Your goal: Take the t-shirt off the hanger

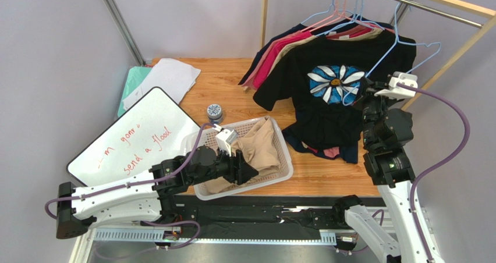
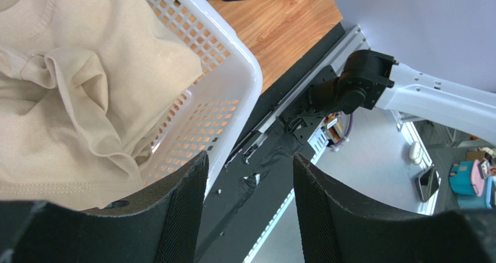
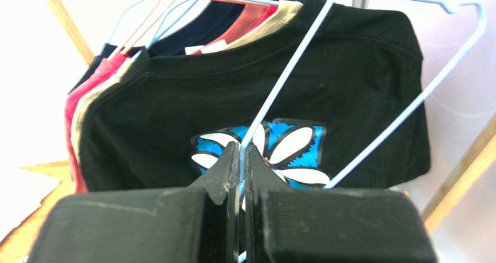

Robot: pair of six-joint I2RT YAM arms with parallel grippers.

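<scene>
Wooden table (image 1: 233,82), grey walls on both sides, wooden rack with a metal rail (image 1: 431,7) at the far right.

Top view, left to right:
- Whiteboard (image 1: 134,135) with red handwriting, lying flat at 9 o'clock of the basket. White sheet (image 1: 166,77) at its 12 o'clock.
- Small round tin (image 1: 215,112) at 11 o'clock of the basket, just beside its corner.
- White perforated basket (image 1: 289,164) near the front edge, with a crumpled beige garment (image 1: 259,144) inside.
- Left gripper (image 2: 250,187) over the basket's near rim. Fingers part open, nothing between them.
- Black t-shirt (image 1: 326,109) with a blue-and-white flower print, at 2 o'clock of the basket. It hangs frontmost on the rail, hem bunched on the table. Pink, beige and navy shirts hang behind it.
- Light blue hanger (image 3: 291,71): its wire crosses in front of the print.
- Right gripper (image 3: 241,158) at 3 o'clock of the print, jaws pinched tight on that wire.
</scene>
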